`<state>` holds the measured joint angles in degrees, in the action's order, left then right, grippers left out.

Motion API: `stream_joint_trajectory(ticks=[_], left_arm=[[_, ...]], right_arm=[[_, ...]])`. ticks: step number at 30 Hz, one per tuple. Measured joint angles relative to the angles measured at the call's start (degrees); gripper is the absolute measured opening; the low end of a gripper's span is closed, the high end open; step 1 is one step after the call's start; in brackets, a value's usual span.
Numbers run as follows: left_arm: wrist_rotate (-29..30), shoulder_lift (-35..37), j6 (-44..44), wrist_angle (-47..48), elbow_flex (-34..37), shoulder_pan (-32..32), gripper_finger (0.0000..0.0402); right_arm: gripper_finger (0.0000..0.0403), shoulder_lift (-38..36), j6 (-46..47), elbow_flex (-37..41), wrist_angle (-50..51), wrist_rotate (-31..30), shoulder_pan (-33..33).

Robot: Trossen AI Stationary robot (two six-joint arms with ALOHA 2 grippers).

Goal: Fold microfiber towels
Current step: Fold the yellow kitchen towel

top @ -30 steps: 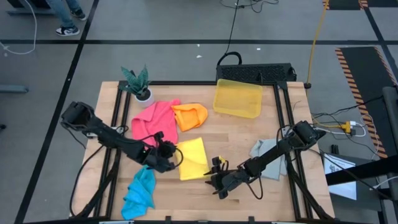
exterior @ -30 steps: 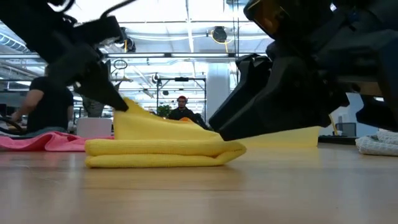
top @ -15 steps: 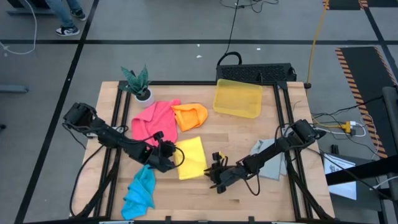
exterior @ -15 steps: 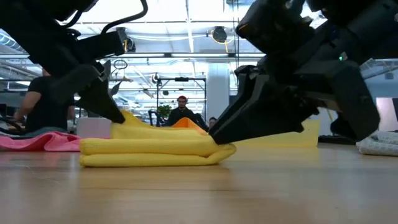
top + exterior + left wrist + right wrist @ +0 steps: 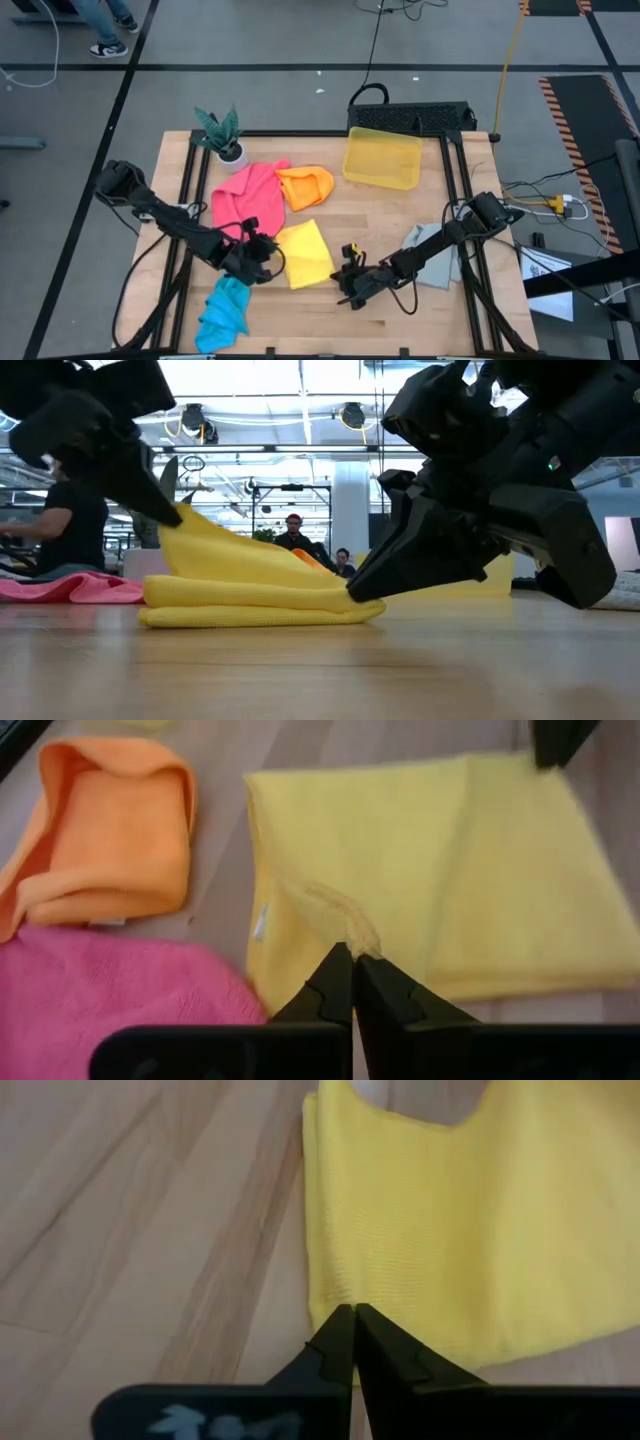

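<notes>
High view: we see the yellow towel (image 5: 304,254) lying folded near the middle of the tabletop (image 5: 400,215), left hand (image 5: 262,262) at its left edge, right hand (image 5: 346,283) at its lower right corner; pink towel (image 5: 245,194) and orange towel (image 5: 306,186) lie behind it, blue towel (image 5: 225,310) near the front edge, grey towel (image 5: 437,258) under the right arm, yellow bin (image 5: 382,157) and plant (image 5: 222,133) at the back. Low view: the yellow towel's top layer peaks up at the left hand (image 5: 170,512) while the right hand (image 5: 352,592) pins the opposite edge low. Left wrist view: fingers pressed together, pinching a puckered bit of the yellow top layer. Right wrist view: fingers pressed together on the yellow edge. We judge the cloth light, soft and floppy, slightly grippy, best taken at corners or edges, folded in layers. Versus a second ago: the right hand has gone from spread to pinching, the left hand has lifted its edge higher and moved slightly left, and the towel has shifted with it.
</notes>
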<state>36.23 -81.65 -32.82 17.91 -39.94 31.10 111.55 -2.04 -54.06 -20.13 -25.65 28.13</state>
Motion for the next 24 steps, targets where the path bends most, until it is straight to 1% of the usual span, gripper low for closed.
stream_joint_trajectory(ticks=[4, 8, 10, 13, 16, 18, 21, 24], left_arm=[[0.0, -0.3, -4.5, 5.7, 0.0, -0.1, 0.0016], [0.0, -0.7, -7.7, 10.4, 0.0, -0.8, 0.0007], [-0.1, -0.7, -8.3, 11.0, 0.0, -1.2, 0.0004], [-0.1, -0.7, -8.2, 10.7, 0.4, -1.5, 0.0013], [-0.2, -0.7, -8.0, 9.5, 0.4, -1.4, 0.0018], [-0.6, -0.7, -7.6, 8.0, 0.4, -1.3, 0.0012], [-1.5, -0.7, -6.1, 5.7, 0.4, -0.4, 0.0004], [-2.3, -0.7, -5.9, 4.7, 0.4, 0.7, 0.0013]], right_arm=[[0.0003, 0.0, 0.9, 0.0, 1.5, -0.1, 0.1], [0.0001, 0.0, 2.6, 0.0, 3.7, -0.4, 0.1], [0.0001, 0.0, 3.3, 0.0, 4.3, -1.8, 0.1], [0.0001, 0.0, 3.2, 0.0, 5.1, -4.9, 0.4], [0.0002, -0.7, 2.9, 0.0, 5.0, -5.7, 0.8], [0.0004, -1.5, 2.9, 0.0, 4.5, -5.6, 1.2], [0.0010, -2.4, 3.1, 0.0, 1.5, -2.4, 1.6], [0.0025, -2.4, 3.0, 0.0, -5.2, 3.9, 1.6]])
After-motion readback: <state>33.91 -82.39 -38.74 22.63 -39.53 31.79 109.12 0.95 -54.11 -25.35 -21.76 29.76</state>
